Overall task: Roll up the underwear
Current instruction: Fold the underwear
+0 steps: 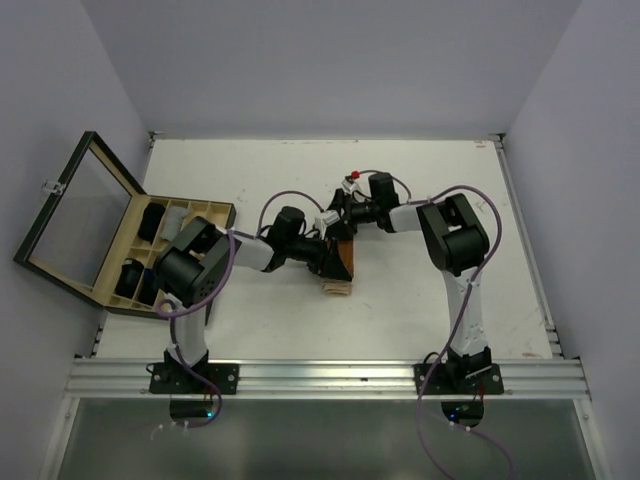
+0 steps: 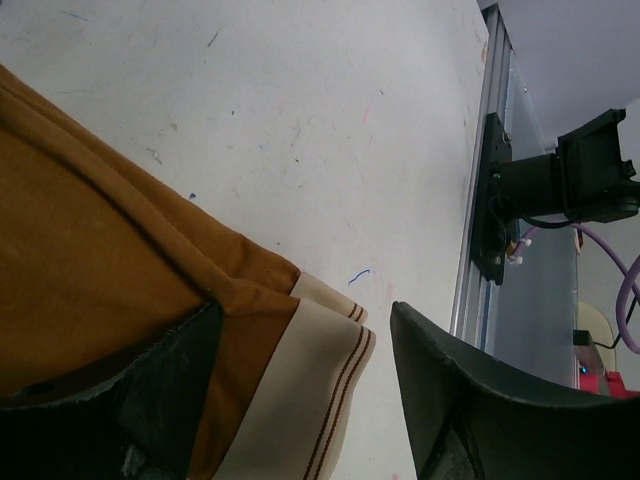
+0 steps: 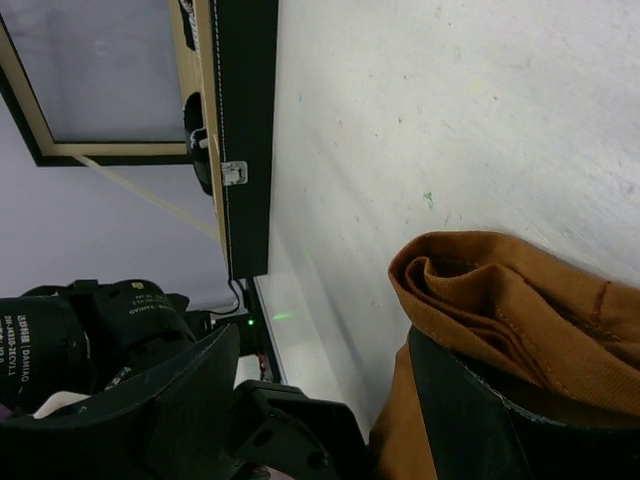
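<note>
Two white-and-black jointed arms (image 1: 458, 300), looped with purple cables (image 1: 288, 196), on black base plates (image 1: 190, 378) at lower frame; the left gripper (image 2: 305, 320) has matte black wedge fingers (image 2: 480, 410).

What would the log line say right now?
orange-brown underwear: on table, partly folded | left gripper: open at waistband | right gripper: open beside fold

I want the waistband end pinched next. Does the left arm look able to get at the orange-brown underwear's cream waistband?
Probably yes: the left gripper is open and the cream waistband of the orange-brown underwear lies between its fingers, uncovered.
</note>
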Controlling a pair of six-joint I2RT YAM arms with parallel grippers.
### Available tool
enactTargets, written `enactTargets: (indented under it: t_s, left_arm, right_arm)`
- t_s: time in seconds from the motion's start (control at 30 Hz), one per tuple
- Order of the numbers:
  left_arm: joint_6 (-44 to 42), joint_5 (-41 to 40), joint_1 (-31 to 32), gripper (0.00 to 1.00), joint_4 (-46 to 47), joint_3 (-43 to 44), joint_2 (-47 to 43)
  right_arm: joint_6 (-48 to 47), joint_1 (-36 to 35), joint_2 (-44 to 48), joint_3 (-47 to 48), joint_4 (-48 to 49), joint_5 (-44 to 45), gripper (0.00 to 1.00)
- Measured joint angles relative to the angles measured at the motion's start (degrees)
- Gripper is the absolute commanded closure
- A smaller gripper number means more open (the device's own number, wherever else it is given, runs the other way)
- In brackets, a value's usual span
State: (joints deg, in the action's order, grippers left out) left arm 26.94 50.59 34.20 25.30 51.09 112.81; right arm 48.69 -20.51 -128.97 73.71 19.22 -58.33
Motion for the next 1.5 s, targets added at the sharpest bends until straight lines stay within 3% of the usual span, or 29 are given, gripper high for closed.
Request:
enactTargets:
  t_s: [0.3,0.57,0.8,1.0,1.13,1.23,1.3,1.5]
  left_arm:
    - [0.50,0.83,-0.39,0.27,1.51,0.74,1.55]
    - [-1.60,0.42,-0.39,0.21,0.33,2.01,1.29]
    - [-9.18,-2.69,0.63,0.20,-10.19,3.98,-2.10]
    - [-17.27,-5.38,1.44,0.12,-23.32,5.09,-10.64]
    - [-25.57,-9.11,1.53,0.10,-30.38,10.23,-19.58]
    - [-33.64,-12.39,1.55,0.13,-34.91,13.70,-25.79]
    - [-40.54,-15.30,1.57,0.15,-37.51,14.25,-29.70]
    - [-59.87,-25.99,3.74,0.14,-41.86,3.76,-39.41]
  right_arm:
    - [3.02,0.02,-4.72,6.78,-0.20,-3.41,0.27]
    - [1.55,0.02,-6.95,12.13,-4.20,-3.78,0.27]
    - [-1.68,0.20,-4.39,13.25,-8.28,0.44,0.25]
    - [-2.05,1.53,5.07,13.25,-8.92,1.77,0.28]
    - [-6.25,1.97,12.37,13.79,-12.61,1.62,0.41]
    - [-14.01,1.86,16.33,14.19,-20.35,1.70,0.56]
    - [-19.71,1.62,18.16,13.57,-26.25,2.01,0.60]
    - [-32.22,-0.33,22.10,2.86,-38.62,3.45,0.71]
